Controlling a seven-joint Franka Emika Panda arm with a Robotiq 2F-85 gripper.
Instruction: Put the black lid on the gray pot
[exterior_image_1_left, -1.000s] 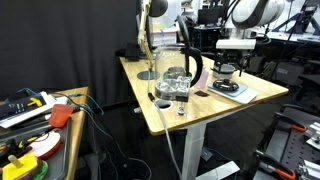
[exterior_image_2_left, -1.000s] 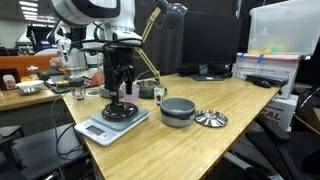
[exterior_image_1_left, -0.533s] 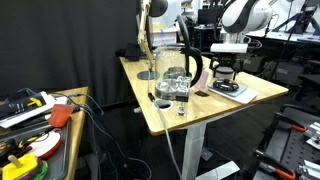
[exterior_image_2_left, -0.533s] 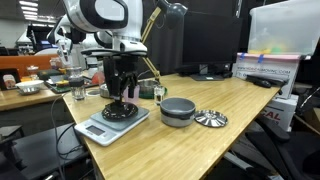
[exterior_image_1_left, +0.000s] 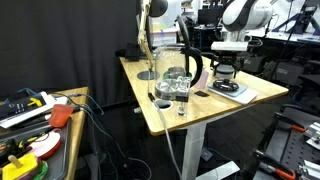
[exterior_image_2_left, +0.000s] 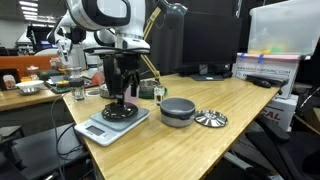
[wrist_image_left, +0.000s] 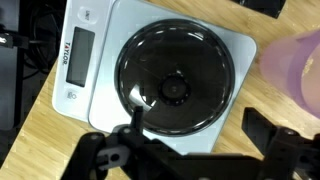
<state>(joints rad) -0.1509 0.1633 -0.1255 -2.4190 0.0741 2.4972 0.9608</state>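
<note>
The black lid (wrist_image_left: 178, 80) is a round dark disc lying flat on a pale digital scale (wrist_image_left: 85, 60). It also shows on the scale in both exterior views (exterior_image_2_left: 117, 112) (exterior_image_1_left: 228, 87). My gripper (wrist_image_left: 198, 128) hangs open just above the lid, with one finger at its edge and the other out beyond the scale; it shows in both exterior views (exterior_image_2_left: 118, 96) (exterior_image_1_left: 227, 72). The gray pot (exterior_image_2_left: 178, 110) stands uncovered on the wooden table, to the right of the scale. I cannot make it out in the other views.
A ribbed silver disc (exterior_image_2_left: 211, 118) lies beside the pot. A tall glass jug (exterior_image_1_left: 178, 68) with a black handle, a small glass (exterior_image_1_left: 181, 104) and a desk lamp (exterior_image_1_left: 148, 40) stand on the table. A pink object (wrist_image_left: 296, 68) sits by the scale. Cluttered benches flank the table.
The arm has shifted slightly and the gripper has come down a little closer over the lid. The lid, scale and pot have not moved.
</note>
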